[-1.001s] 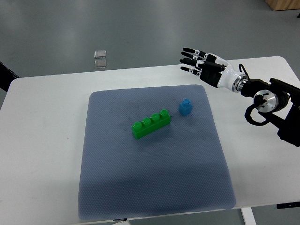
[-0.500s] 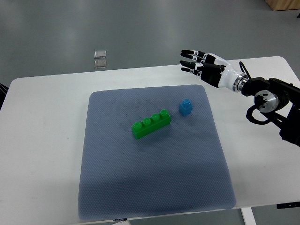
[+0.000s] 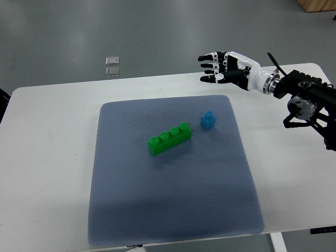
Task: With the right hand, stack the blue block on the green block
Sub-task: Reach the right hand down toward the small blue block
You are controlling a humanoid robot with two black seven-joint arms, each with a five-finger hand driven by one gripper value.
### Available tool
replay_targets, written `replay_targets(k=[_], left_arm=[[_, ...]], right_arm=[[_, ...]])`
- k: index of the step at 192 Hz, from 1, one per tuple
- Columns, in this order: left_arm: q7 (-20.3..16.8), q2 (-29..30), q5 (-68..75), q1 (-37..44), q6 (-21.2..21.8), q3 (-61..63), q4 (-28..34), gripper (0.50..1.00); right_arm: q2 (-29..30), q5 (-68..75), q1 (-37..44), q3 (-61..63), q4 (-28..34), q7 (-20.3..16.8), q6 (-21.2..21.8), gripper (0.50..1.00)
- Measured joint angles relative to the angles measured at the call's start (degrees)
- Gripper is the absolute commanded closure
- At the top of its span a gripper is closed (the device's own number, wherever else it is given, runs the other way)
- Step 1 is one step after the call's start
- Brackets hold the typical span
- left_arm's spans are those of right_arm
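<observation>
blue block (image 3: 208, 120): upright on the grey mat (image 3: 126, 210), right of centre, untouched; just off the right end of the green block, not touching it.
green block (image 3: 169, 139): four-stud brick lying at a slant mid-mat, studs up, nothing on top.
right hand (image 3: 223, 67): above the far edge of the table (image 3: 47, 131), beyond and right of the blue block, well apart from it; fingers spread wide, pointing left, holding nothing.
left hand: not in view.
progress: nothing done yet. Reach, grasp, lift and placing all remain, by my reading.
change from a second ago: hand has lifted slightly farther and rolled, so the palm shows more; forearm sits higher at the right edge. Both blocks unmoved.
</observation>
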Motion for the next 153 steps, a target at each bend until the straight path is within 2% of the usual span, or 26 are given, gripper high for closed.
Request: replay_targets(k=[43, 90, 124, 153], left_arm=[[0.0, 0.0, 0.0, 0.0, 0.0, 0.07, 0.09, 0.5], [0.0, 0.0, 0.0, 0.0, 0.0, 0.02, 0.1, 0.5], [0.0, 0.0, 0.0, -0.01, 0.0, 0.08, 0.1, 0.5], [0.0, 0.0, 0.0, 0.01, 0.0, 0.07, 0.1, 0.5]], right_arm=[[0.03, -15.33, 1.83, -0.03, 0.07, 0.16, -0.16, 0.576], [0.79, -35.96, 2.68, -0.63, 0.15, 2.59, -0.64, 0.576], [1.13, -49.97, 2.92, -3.26, 0.42, 2.9, -4.08, 0.579], [1.18, -55.05, 3.7, -7.9, 0.43, 2.96, -6.54, 0.579]])
